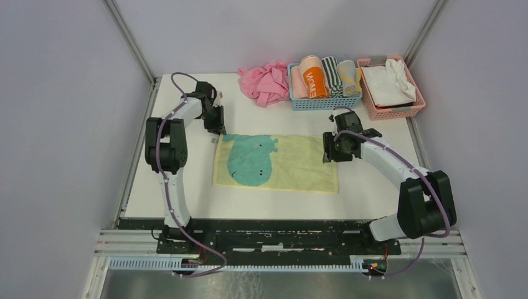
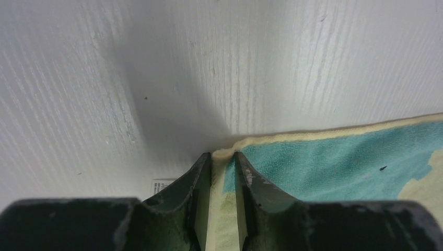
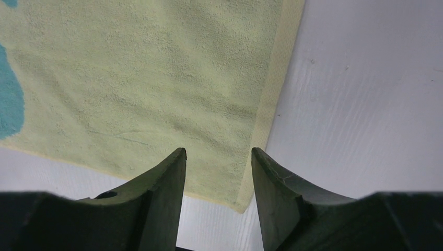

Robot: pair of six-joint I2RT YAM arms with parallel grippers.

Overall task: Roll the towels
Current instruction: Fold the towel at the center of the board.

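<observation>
A pale yellow towel (image 1: 299,165) with a large teal animal figure lies flat in the middle of the white table. My left gripper (image 1: 218,129) is down at its far left corner. In the left wrist view the two dark fingers (image 2: 223,156) pinch that corner of the towel (image 2: 339,157), and a strip of yellow cloth runs up between them. My right gripper (image 1: 329,154) hovers over the towel's right end. There the jaws (image 3: 218,151) stand apart above the towel (image 3: 156,78), with nothing between them.
A crumpled pink cloth (image 1: 266,82) lies at the back of the table (image 1: 187,187). Beside it a blue basket (image 1: 324,104) holds several rolled towels. To its right a pink basket (image 1: 393,112) holds white cloth. Walls close in on both sides.
</observation>
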